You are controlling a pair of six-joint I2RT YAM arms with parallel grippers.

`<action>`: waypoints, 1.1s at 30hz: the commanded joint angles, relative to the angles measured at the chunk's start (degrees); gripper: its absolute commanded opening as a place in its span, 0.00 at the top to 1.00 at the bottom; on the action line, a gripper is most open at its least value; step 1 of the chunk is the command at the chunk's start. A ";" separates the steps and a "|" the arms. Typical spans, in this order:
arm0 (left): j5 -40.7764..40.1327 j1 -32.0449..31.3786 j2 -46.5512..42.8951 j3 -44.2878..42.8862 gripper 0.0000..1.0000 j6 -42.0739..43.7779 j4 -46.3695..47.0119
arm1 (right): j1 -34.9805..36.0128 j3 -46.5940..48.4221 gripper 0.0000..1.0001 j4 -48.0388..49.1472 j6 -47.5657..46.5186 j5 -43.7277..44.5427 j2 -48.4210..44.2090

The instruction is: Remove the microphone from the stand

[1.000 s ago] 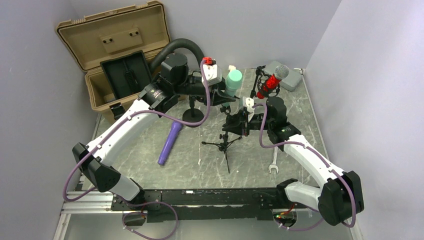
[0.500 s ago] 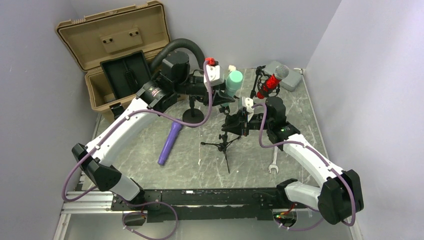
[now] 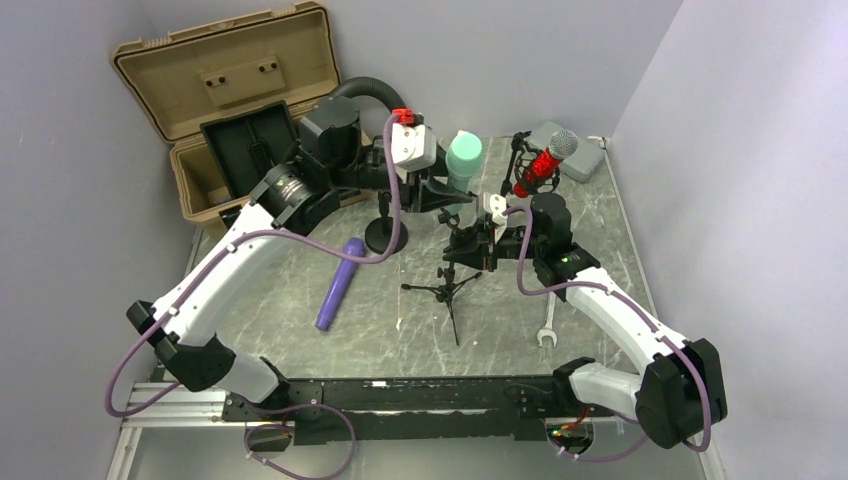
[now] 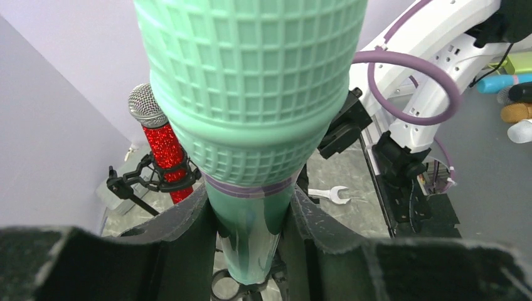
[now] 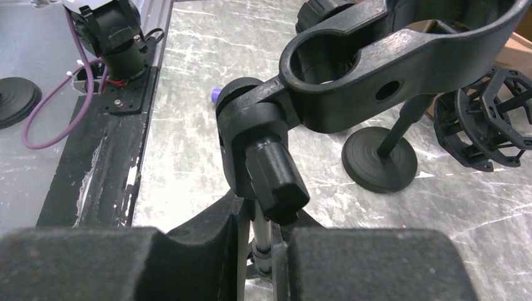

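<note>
The table top (image 3: 380, 345) is a grey surface that looks like stone, with white veins and some pale scratches. Plain walls (image 3: 70, 200) of a light lilac-grey colour stand close on the left, at the back and on the right. An open tan hard case (image 3: 225, 70) sits at the far left corner, its lid raised toward the back wall. The light is soft and even, and the shadows are weak.

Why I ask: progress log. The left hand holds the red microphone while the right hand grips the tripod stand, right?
No: the left hand holds the green microphone, as the left wrist view shows; the red microphone sits in its mount behind. The right hand does grip the tripod stand.
</note>
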State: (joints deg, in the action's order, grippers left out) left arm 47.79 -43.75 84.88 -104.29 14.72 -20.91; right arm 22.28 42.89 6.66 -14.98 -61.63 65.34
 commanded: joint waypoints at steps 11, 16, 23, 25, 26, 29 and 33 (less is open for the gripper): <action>-19.46 10.17 -18.57 9.68 1.00 4.69 -17.53 | -1.64 -0.69 1.00 -6.48 -2.77 6.43 0.45; -18.41 23.73 -21.99 20.81 1.00 0.23 -19.12 | -1.66 -0.05 1.00 -6.48 -2.84 6.34 1.55; -17.00 35.11 -18.60 35.63 1.00 -4.19 -18.99 | -1.80 0.27 1.00 -6.48 -3.03 6.43 1.93; -18.19 36.65 -17.26 38.56 1.00 -4.81 -18.43 | -1.89 0.11 1.00 -6.48 -3.03 6.43 1.84; -18.73 37.27 -16.66 39.85 1.00 -4.95 -18.28 | -2.01 0.04 1.00 -7.14 -3.10 6.39 1.71; -21.44 38.21 -14.67 42.95 1.00 -5.70 -17.65 | -2.13 0.04 1.00 -7.71 -3.12 6.27 1.64; -23.70 38.65 -10.50 45.44 1.00 -6.53 -17.74 | -2.20 0.18 1.00 -7.79 -3.03 5.91 1.58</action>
State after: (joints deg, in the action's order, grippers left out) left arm 26.61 -5.54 71.88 -59.94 10.11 -40.45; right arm 21.47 43.57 5.58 -15.68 -60.31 65.56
